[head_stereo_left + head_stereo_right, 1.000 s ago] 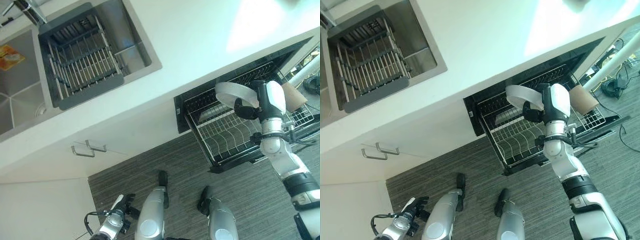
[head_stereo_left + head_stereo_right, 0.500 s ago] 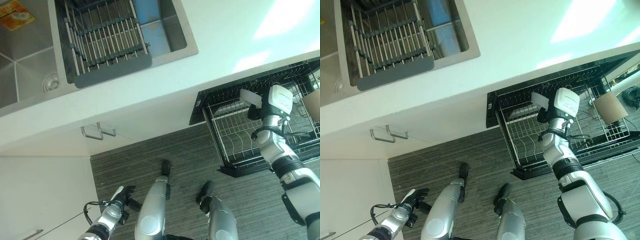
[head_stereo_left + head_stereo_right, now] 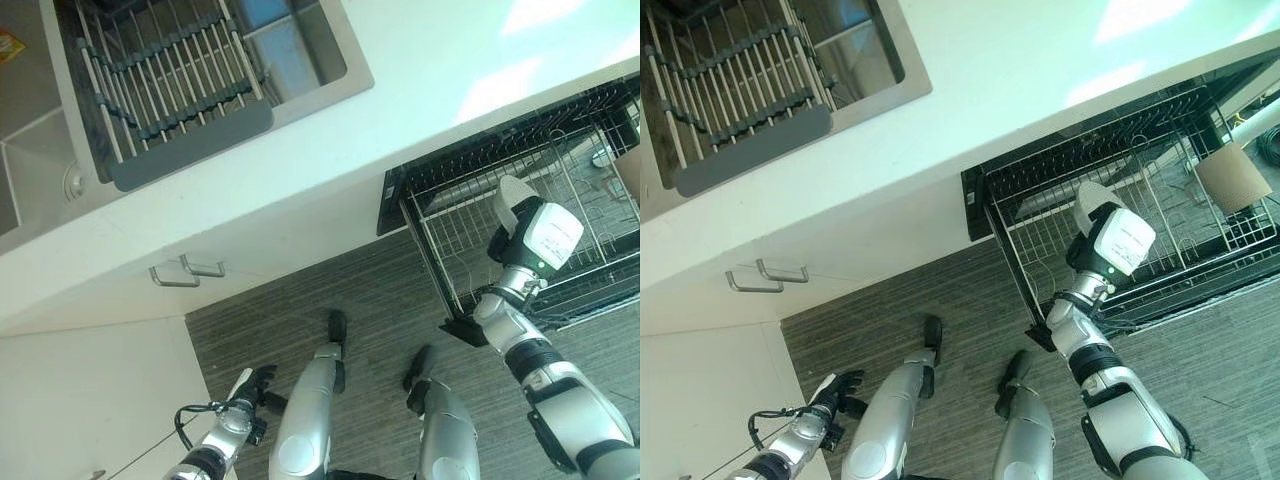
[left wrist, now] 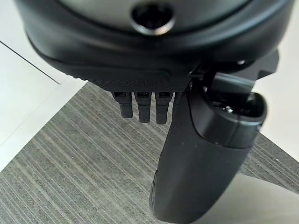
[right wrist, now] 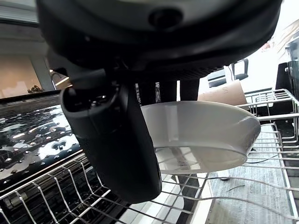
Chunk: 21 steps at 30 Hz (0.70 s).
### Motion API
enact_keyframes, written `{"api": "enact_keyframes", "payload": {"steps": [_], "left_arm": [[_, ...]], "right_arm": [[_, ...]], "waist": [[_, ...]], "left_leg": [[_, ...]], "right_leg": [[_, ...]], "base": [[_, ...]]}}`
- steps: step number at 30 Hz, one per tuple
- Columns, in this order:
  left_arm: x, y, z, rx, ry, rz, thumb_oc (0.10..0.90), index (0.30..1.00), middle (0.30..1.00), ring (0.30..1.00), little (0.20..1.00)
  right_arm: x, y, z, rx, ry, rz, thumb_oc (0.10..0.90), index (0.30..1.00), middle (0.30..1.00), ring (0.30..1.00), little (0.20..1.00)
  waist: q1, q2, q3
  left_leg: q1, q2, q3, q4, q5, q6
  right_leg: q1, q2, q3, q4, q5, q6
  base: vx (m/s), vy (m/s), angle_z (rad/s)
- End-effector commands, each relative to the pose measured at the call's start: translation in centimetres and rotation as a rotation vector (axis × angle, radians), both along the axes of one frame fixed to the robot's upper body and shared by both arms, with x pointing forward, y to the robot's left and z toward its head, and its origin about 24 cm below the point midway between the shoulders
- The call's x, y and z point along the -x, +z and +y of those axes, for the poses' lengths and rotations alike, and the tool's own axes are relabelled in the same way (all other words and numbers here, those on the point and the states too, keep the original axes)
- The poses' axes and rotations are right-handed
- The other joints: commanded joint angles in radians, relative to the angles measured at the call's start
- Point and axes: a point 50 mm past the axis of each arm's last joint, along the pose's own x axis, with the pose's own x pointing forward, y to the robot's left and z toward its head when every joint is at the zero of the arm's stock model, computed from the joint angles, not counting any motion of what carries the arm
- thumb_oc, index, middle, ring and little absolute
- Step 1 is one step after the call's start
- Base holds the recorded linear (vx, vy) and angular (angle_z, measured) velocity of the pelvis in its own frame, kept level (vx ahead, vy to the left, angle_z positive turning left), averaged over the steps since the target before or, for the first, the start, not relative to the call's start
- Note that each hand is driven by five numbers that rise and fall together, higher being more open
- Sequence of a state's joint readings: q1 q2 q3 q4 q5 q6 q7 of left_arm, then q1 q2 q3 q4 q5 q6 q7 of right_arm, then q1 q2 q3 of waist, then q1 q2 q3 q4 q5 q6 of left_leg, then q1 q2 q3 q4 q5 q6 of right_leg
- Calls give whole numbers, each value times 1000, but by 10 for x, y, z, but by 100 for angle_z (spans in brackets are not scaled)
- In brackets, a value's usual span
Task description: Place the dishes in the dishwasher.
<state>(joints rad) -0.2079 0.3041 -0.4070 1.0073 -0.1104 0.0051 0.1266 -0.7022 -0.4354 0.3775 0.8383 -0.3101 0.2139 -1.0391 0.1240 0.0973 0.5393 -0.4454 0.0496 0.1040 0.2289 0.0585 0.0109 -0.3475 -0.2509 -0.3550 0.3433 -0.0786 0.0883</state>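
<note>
Right wrist view first: white bowl, glazed, round and shallow with a smooth rim, pinched between the thumb and the fingers of the right hand, hanging just above the wire floor of the dishwasher rack. Seen from the head, the same bowl peeking out past the right hand, over the pulled-out rack below the counter edge. Judged as the placing step, nearly at release: bowl over the rack but apparently not yet seated among the tines. Next move likely a short lowering, a tilt to slot the rim between upright wires, then a loosening of the thumb; care needed, since glaze on thin coated wire looks apt to slide. Rack itself a grid of thin pale wire in a dark frame, with a brown cardboard-coloured cup standing farther along it. Above, smooth white countertop and a steel sink holding a grey slatted drying rack. Grey ribbed floor beneath. Left hand low by the floor, idle, fingers nearly straight and open, holding nothing.
</note>
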Motion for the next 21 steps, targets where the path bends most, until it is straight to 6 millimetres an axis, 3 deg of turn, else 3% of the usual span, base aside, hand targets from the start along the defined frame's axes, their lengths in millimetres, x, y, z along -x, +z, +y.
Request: {"api": "enact_keyframes", "payload": {"steps": [1,5,6,7,8,10,11,17,21], "left_arm": [[21,-12,-9,20,18,42,800,900,900,900,900],[20,-12,-13,37,28,35,800,900,900,900,900],[19,-11,-14,44,31,29,800,900,900,900,900],[18,-10,-15,47,31,28,800,900,900,900,900],[18,-10,-15,47,29,27,800,900,900,900,900],[15,-7,-14,48,16,31,800,900,900,900,900],[13,-6,-14,45,12,33,800,900,900,900,900],[12,-3,-8,44,24,28,800,900,900,900,900],[12,-3,-7,46,29,26,800,900,900,900,900]], "right_arm": [[2,18,-23,106,-69,-89,400,300,300,300,300],[0,14,-20,114,-57,-36,411,316,316,316,316],[-2,13,-20,85,-34,-12,579,568,568,568,568],[-6,13,-15,-10,61,-13,800,900,900,900,900],[-9,14,-11,-41,114,-12,800,900,900,900,900],[-23,9,11,-341,391,140,800,900,900,900,900],[-24,8,14,-381,427,153,800,900,900,900,900],[-31,32,17,-468,536,80,800,900,900,900,900],[-32,34,18,-492,562,95,800,900,900,900,900]], "waist": [[2,37,-19],[4,44,-19],[7,47,-19],[11,47,-19],[13,48,-19],[24,48,-19],[26,47,-19],[31,38,-19],[29,36,-19]], "left_leg": [[21,8,2,71,-171,7],[-5,6,8,71,-167,10],[-16,5,9,71,-164,11],[-27,4,10,71,-162,10],[-31,3,10,71,-161,11],[-41,8,12,71,-155,8],[-40,9,13,71,-154,9],[-34,22,15,71,-150,5],[-31,26,18,71,-149,5]], "right_leg": [[-12,19,64,-43,7,30],[-41,15,66,-43,18,31],[-53,12,64,-43,23,33],[-63,9,60,-43,27,33],[-67,9,59,-43,29,33],[-77,7,53,-43,32,30],[-77,6,52,-43,35,28],[-68,13,44,-43,36,24],[-66,15,45,-43,36,24]], "base": [[9,55,-7],[17,51,-3],[28,43,-6],[24,34,-6],[0,0,0],[0,0,0],[34,-29,0],[10,-10,0],[6,-6,-2]]}}
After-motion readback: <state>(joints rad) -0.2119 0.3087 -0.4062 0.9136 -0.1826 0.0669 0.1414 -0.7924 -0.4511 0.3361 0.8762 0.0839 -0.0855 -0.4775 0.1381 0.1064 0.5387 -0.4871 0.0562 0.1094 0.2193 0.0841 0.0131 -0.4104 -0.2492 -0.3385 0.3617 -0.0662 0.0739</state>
